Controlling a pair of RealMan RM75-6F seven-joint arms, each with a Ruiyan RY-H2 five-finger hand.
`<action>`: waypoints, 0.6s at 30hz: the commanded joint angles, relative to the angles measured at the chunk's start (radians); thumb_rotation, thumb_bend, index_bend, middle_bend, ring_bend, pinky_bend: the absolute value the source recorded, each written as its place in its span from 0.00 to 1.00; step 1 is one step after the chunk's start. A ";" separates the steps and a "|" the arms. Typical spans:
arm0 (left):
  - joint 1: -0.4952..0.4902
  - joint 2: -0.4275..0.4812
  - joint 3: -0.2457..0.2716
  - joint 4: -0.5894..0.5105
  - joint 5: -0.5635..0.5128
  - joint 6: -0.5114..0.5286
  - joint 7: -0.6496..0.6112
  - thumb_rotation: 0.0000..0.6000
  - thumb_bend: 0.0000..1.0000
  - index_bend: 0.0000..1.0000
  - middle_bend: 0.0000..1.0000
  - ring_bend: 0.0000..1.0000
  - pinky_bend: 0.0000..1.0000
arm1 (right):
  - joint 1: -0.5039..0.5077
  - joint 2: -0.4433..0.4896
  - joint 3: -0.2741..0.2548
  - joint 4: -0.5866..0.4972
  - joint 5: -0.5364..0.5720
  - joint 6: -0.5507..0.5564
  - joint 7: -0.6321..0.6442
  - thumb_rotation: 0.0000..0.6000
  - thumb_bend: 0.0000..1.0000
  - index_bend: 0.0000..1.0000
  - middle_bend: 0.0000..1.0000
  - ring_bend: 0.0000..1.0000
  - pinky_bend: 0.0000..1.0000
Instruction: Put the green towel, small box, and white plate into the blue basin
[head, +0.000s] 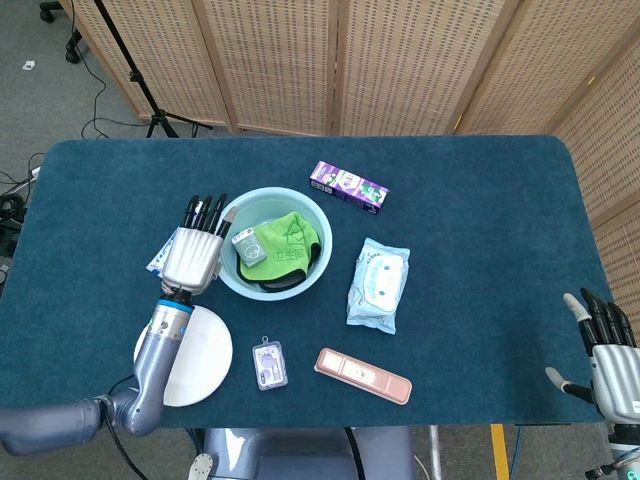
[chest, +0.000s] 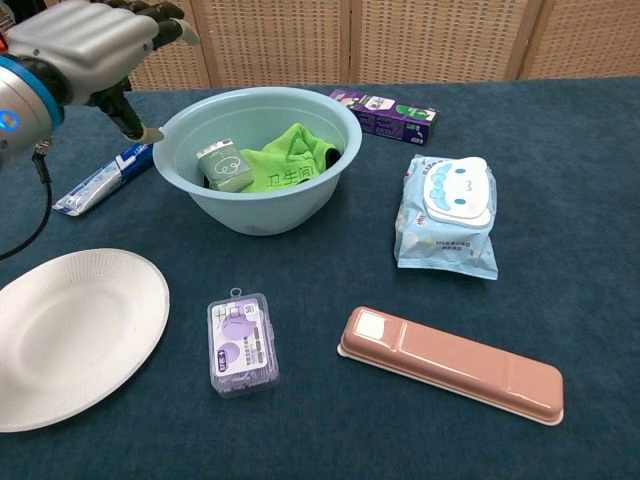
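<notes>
The blue basin (head: 313, 265) (chest: 300, 203) stands left of the table's middle. Inside it lie the green towel (head: 284, 242) (chest: 291, 162) and the small grey-green box (head: 246, 246) (chest: 224, 166), the box leaning at the left wall. The white plate (head: 199, 360) (chest: 70, 333) lies flat on the cloth near the front left edge. My left hand (head: 192, 252) (chest: 88, 47) hovers just left of the basin, fingers apart and empty. At the front right corner my right hand (head: 606, 352) is open, holding nothing.
A toothpaste tube (chest: 100, 180) lies under my left hand. A purple carton (head: 348, 187) (chest: 385, 111) sits behind the basin. A wipes pack (head: 378, 282) (chest: 446, 226), a pink case (head: 363, 375) (chest: 450, 364) and a small purple pack (head: 269, 363) (chest: 240, 342) lie to the right and front.
</notes>
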 joint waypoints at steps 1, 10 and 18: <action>0.054 0.079 0.045 -0.051 0.061 0.029 -0.073 1.00 0.20 0.07 0.00 0.00 0.02 | -0.001 -0.004 -0.003 -0.007 -0.004 0.000 -0.018 1.00 0.16 0.06 0.00 0.00 0.00; 0.181 0.244 0.169 -0.176 0.213 0.079 -0.217 1.00 0.20 0.10 0.00 0.00 0.02 | 0.000 -0.011 -0.009 -0.014 -0.010 -0.004 -0.049 1.00 0.16 0.06 0.00 0.00 0.00; 0.288 0.289 0.298 -0.179 0.326 0.101 -0.277 1.00 0.21 0.14 0.00 0.00 0.02 | -0.003 -0.011 -0.012 -0.021 -0.015 0.000 -0.062 1.00 0.16 0.06 0.00 0.00 0.00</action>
